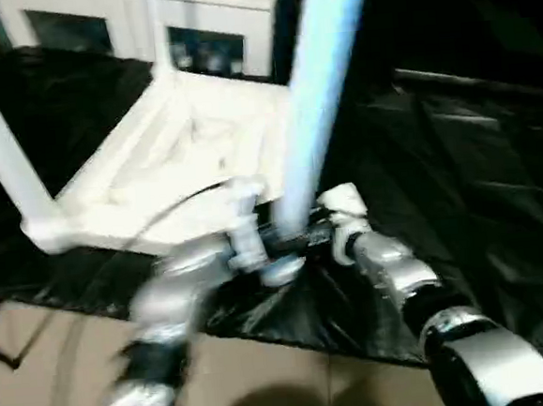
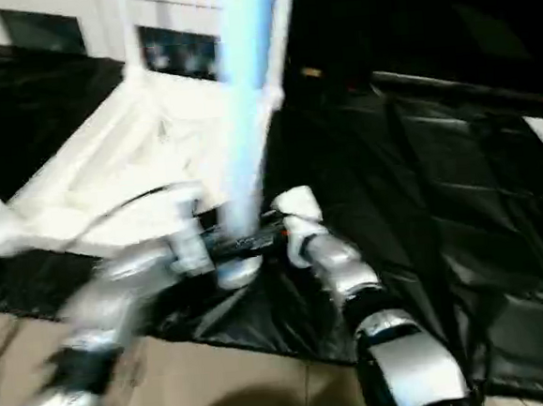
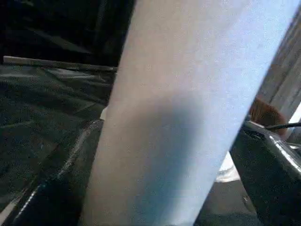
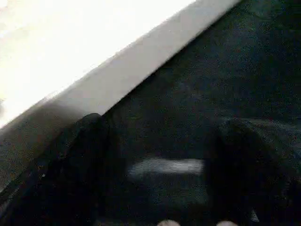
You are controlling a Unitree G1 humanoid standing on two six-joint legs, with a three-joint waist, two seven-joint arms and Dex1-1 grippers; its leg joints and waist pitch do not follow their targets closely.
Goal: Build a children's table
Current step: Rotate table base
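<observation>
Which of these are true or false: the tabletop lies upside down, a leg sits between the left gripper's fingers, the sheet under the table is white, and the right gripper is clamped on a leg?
1. The tabletop lies upside down. True: its legs point up.
2. A leg stands between the left gripper fingers. True.
3. The sheet under the table is white. False: it is black.
4. The right gripper is clamped on a leg. False: it is open, with only the black sheet between its fingers.
</observation>
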